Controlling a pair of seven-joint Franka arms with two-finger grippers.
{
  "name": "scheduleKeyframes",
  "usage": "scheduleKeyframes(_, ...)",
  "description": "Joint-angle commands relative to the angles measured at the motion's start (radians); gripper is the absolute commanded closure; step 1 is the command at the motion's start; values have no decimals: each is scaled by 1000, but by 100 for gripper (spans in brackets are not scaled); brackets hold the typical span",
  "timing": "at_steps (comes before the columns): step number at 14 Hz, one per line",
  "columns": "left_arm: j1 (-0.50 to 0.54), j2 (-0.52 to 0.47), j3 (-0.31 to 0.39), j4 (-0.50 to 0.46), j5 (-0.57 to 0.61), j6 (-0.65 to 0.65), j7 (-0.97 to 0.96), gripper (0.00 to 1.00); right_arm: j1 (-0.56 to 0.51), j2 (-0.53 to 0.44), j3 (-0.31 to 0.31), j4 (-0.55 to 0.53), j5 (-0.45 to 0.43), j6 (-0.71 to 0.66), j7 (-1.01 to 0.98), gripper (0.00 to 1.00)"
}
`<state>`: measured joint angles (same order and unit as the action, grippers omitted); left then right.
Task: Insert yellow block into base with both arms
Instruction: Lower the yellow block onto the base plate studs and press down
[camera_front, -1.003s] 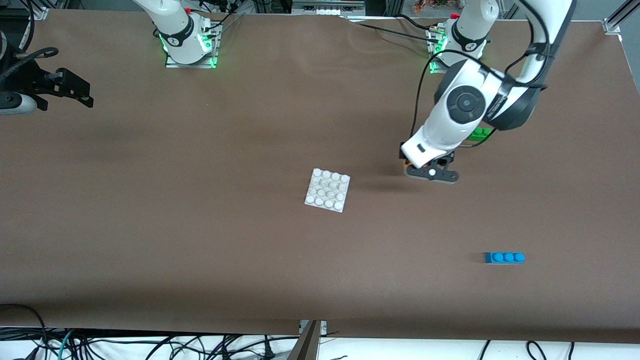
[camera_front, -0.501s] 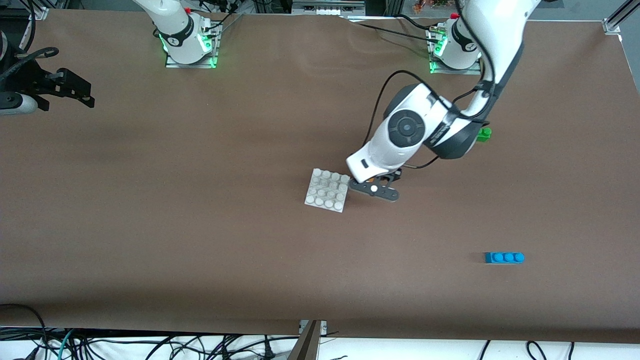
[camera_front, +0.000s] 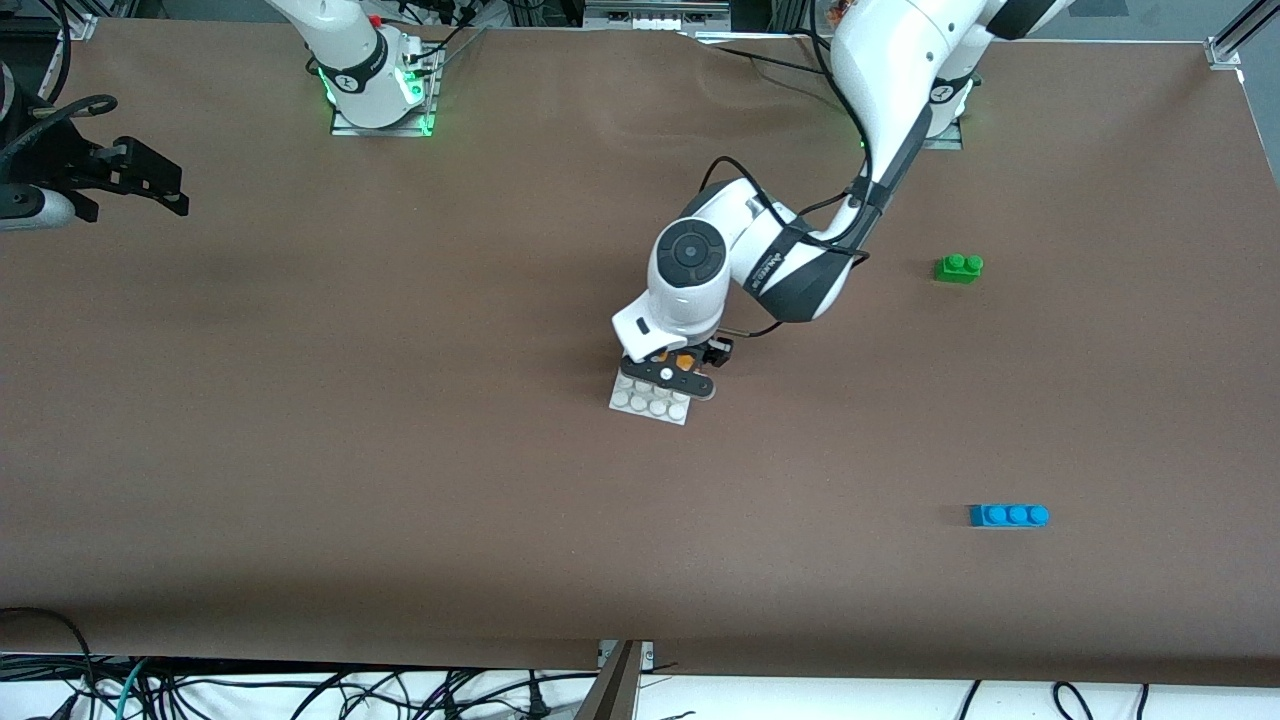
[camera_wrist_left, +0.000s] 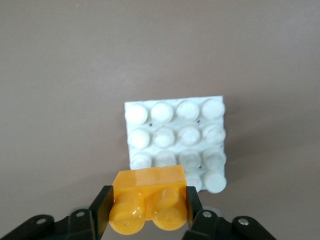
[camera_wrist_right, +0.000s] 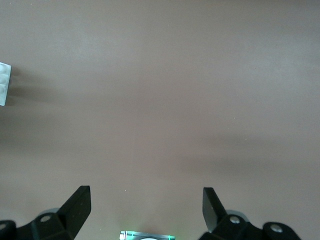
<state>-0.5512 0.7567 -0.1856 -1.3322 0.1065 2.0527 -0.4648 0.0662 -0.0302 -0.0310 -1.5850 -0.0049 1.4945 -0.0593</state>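
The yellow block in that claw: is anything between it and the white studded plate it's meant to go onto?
Nothing visible is. The left gripper holds the yellow block over the base, whose studs are bare. The green brick and blue brick lie toward the left arm's end of the table, away from it.

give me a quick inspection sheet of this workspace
surface: brown table, flat.
job's things: yellow block held over the white base, not yet seated.
clutter: green brick and blue brick toward the left arm's end; blue one nearer the front camera.
grippers: left end effector shut on the yellow block above the base; right end effector open over bare table, waiting.
cables: black cable along the left arm; loose cables below the table's near edge.
surroundings: nothing seen of note.
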Motion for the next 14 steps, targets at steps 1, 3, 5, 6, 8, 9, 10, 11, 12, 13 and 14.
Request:
scheduleKeyframes(1,-15,64,12,88,22,-26,-9,57,-5,6,2,19,16,-16,1,1)
scheduleKeyframes(3,-22,85,14,93,22,12,-9,57,-6,6,2,19,16,-16,1,1)
scheduleKeyframes(5,-44,93,17,93,25,20,-23,57,-6,6,2,19,16,-14,1,1)
scheduleKeyframes(6,-47,95,20,93,25,21,-21,57,-6,6,2,19,16,-14,1,1)
scheduleKeyframes(8,-49,99,20,91,27,21,-14,57,-6,6,2,20,16,-14,1,1)
scheduleKeyframes(9,-49,102,20,91,27,21,-12,55,-6,6,2,19,16,-14,1,1)
scheduleKeyframes(10,-49,107,20,91,27,21,-9,54,-6,6,0,19,16,-14,1,1)
scheduleKeyframes(11,-49,108,20,90,27,23,-8,54,-6,6,0,19,16,-14,1,1)
scheduleKeyframes(12,-49,111,20,91,27,23,-6,54,-6,6,2,19,16,-14,1,1)
scheduleKeyframes(13,-50,118,20,91,28,24,-3,54,-6,6,2,19,16,-14,1,1)
scheduleKeyframes(14,-50,119,20,90,27,42,-2,54,-6,6,0,19,16,-14,1,1)
